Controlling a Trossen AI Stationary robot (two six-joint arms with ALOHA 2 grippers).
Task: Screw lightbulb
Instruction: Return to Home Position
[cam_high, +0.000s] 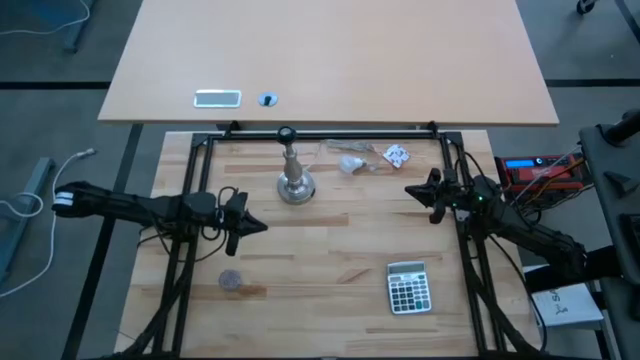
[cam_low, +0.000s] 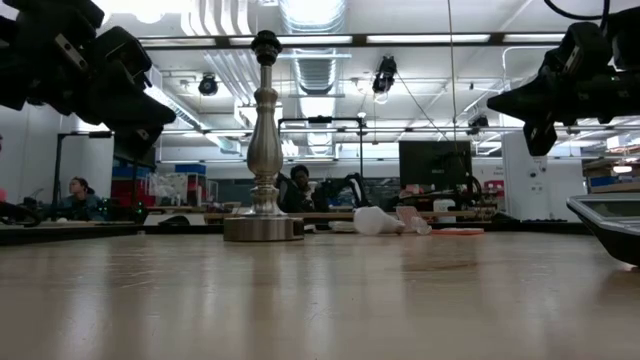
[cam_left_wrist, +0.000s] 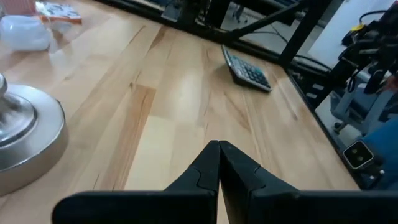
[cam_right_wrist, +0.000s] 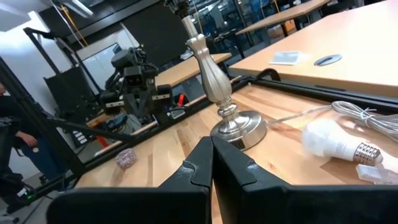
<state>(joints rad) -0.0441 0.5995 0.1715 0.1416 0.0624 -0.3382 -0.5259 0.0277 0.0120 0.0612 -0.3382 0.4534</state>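
The white lightbulb (cam_high: 349, 164) with a grey screw base lies on its side on the wooden table, right of the silver lamp stand (cam_high: 294, 184); it also shows in the right wrist view (cam_right_wrist: 333, 142) and the low view (cam_low: 375, 221). The stand stands upright on its round base, with a dark socket (cam_high: 286, 133) on top. My left gripper (cam_high: 262, 226) is shut and empty, above the table left of and nearer than the stand. My right gripper (cam_high: 408, 190) is shut and empty, above the table right of the bulb.
A crumpled white patterned paper scrap (cam_high: 396, 155) lies right of the bulb, with a thin cord (cam_right_wrist: 364, 112) near it. A calculator (cam_high: 408, 287) lies near the table's near right. A small round grey object (cam_high: 231, 280) lies near left. A second tabletop (cam_high: 330, 60) is beyond.
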